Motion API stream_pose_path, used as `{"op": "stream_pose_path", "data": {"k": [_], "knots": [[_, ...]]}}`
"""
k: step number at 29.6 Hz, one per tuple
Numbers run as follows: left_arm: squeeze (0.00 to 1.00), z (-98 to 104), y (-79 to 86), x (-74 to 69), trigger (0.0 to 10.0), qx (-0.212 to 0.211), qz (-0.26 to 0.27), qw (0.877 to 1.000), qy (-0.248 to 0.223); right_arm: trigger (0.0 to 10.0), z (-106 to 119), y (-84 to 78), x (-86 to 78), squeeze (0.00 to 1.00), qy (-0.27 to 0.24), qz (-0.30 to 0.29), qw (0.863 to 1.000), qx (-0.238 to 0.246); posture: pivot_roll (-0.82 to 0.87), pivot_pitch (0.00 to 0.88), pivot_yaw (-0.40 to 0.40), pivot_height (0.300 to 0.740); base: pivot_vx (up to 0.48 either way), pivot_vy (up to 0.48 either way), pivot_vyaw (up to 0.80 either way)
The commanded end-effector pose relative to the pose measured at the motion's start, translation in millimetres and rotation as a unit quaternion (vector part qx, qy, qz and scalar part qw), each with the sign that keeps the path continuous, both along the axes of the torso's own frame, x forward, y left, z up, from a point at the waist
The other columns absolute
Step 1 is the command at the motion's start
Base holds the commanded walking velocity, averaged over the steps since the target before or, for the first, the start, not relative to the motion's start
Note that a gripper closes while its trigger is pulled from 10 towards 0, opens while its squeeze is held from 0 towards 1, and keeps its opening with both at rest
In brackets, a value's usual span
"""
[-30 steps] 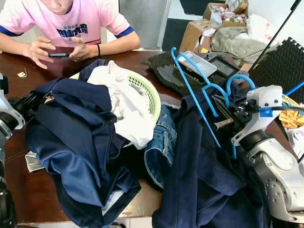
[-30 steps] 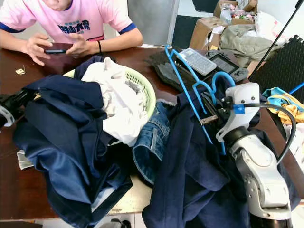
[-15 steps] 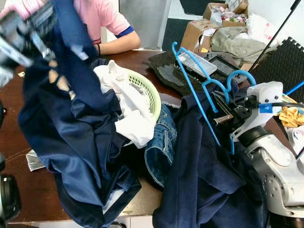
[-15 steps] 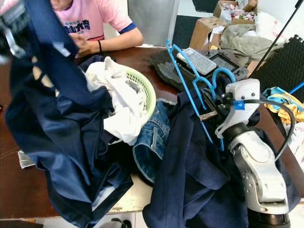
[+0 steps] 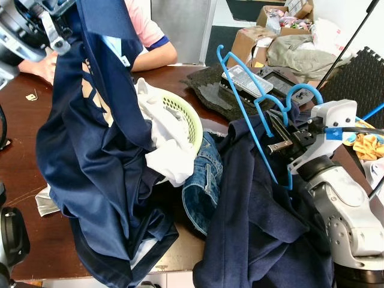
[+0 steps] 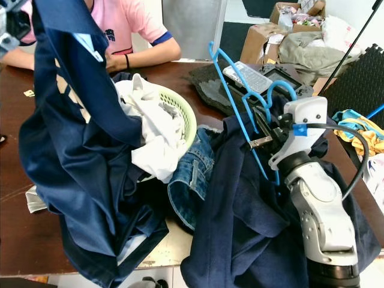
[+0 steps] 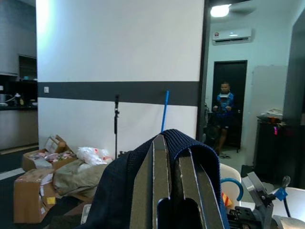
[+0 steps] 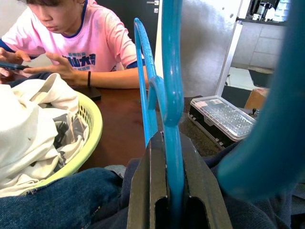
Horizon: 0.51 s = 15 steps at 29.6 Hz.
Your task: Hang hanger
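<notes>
Right end effector (image 5: pixel 277 135), above the desk's (image 5: pixel 18 180) right side, has its fingers pressed onto a blue hanger (image 5: pixel 252 120), held tilted over a navy garment (image 5: pixel 258 222) heaped there. Left end effector (image 7: pixel 167 191), raised at upper left, pinches a navy jacket (image 5: pixel 96 156); it hangs down to the desk, in front of a green laundry basket (image 5: pixel 189 120) with white cloth (image 5: pixel 162 144). Jeans (image 5: pixel 201 186) lie between the two. A person in a pink shirt (image 6: pixel 129 27) sits opposite.

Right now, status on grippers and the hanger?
Left gripper raised, shut on navy garment. Right gripper shut on blue hanger above the table. Laundry basket and jeans piled between them.
</notes>
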State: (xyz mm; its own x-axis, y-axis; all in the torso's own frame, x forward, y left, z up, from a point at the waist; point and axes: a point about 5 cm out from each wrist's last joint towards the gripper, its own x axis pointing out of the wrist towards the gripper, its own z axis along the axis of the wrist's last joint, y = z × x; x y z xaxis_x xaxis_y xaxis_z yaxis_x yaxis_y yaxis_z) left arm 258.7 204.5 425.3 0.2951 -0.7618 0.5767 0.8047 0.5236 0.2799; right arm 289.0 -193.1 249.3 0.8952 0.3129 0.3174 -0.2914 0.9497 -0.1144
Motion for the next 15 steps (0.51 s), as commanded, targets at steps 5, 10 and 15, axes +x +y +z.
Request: {"op": "stream_pose_path", "data": {"k": [5,10,15], "knots": [[0.0,-9.7,-25.5,-2.5,10.0,0.014,-0.034,0.999,0.014,10.0,3.0,3.5,2.4,0.0,-0.013,0.006,1.0,0.01,0.14,0.142,-0.029,0.74,-0.296,0.0,0.0],[0.0,-15.4,-35.5,-0.2,10.0,0.021,-0.029,0.999,0.026,10.0,3.7,3.9,2.6,0.0,-0.016,0.006,1.0,0.019,0.14,0.147,-0.027,0.74,-0.314,0.0,0.0],[0.0,-15.5,-38.7,0.6,10.0,0.017,-0.024,0.999,0.032,10.0,3.0,3.5,2.8,0.0,-0.016,0.007,1.0,0.022,0.14,0.156,-0.024,0.74,-0.323,0.0,0.0]]}}
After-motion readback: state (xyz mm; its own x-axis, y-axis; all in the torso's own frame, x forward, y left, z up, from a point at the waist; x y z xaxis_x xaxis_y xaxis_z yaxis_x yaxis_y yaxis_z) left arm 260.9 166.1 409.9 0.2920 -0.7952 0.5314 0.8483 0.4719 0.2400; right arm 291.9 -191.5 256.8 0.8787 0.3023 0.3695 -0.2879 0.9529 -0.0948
